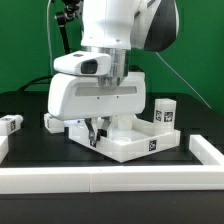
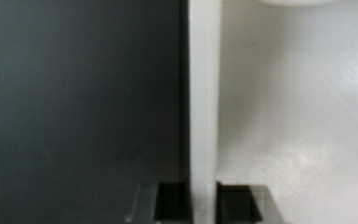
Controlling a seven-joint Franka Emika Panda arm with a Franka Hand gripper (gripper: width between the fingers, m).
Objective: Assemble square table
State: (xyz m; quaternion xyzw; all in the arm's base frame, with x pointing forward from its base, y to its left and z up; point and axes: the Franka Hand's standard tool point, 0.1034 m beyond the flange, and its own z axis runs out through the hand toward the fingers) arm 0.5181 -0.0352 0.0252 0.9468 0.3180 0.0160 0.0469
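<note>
Clamped narrow, with the gripper (image 1: 96, 133), onto the raised rim (image 2: 204, 100) of the square table slab (image 1: 125, 148), low centre of the exterior frame. Best moved slow and level, rim square between the fingers (image 2: 172, 203); watch the upright leg (image 1: 165, 110), right of centre.

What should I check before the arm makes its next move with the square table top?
1. Hand shut on the rim of the square slab: ok, the rim sits between the fingers.
2. Rim centred in the grip: ok in the wrist view.
3. Upright leg at the slab's corner on the exterior view's right, fully seated: cannot tell.
4. Loose leg at the exterior view's left, apart from the slab: ok.
5. Room between the slab and the border wall in front of it: ok.
</note>
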